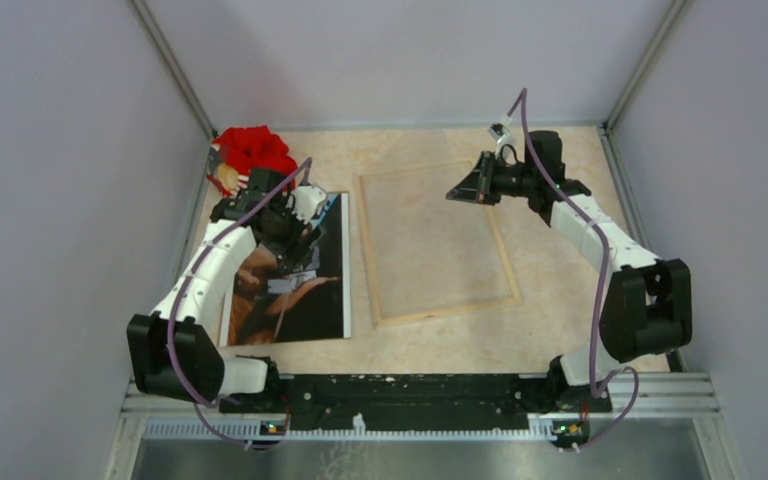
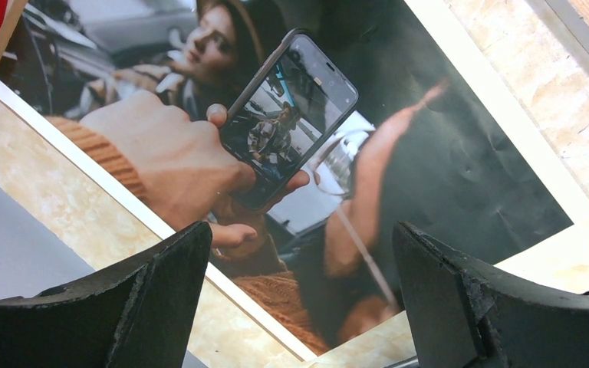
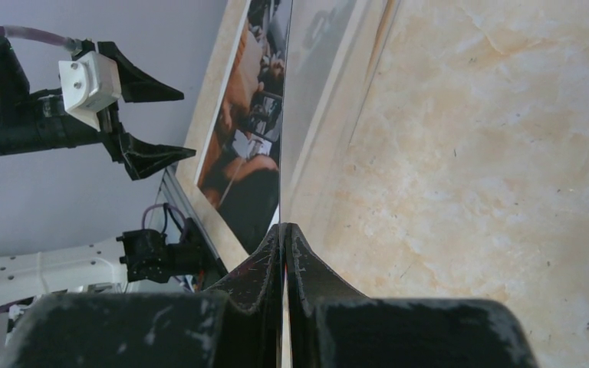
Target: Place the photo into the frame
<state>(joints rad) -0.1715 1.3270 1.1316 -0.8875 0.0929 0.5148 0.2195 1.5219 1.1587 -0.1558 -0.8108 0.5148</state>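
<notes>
The photo (image 1: 305,295) lies face up on the left of the table, a dark print with a thin white border (image 2: 429,153). My left gripper (image 1: 295,240) hovers well above it, open, with nothing between its fingers (image 2: 299,238). The frame (image 1: 447,311), light wood rails, lies flat in the middle of the table. My right gripper (image 1: 455,192) is over the frame's far part, shut on the edge of a thin clear sheet (image 1: 430,240). In the right wrist view the sheet's edge (image 3: 286,153) runs straight out from the closed gripper (image 3: 284,227), with the frame's rail (image 3: 357,77) beside it.
A red cloth bundle (image 1: 255,150) sits in the back left corner, close to the left arm's wrist. Grey walls enclose the table on three sides. A black bar (image 1: 410,385) joins the arm bases along the near edge.
</notes>
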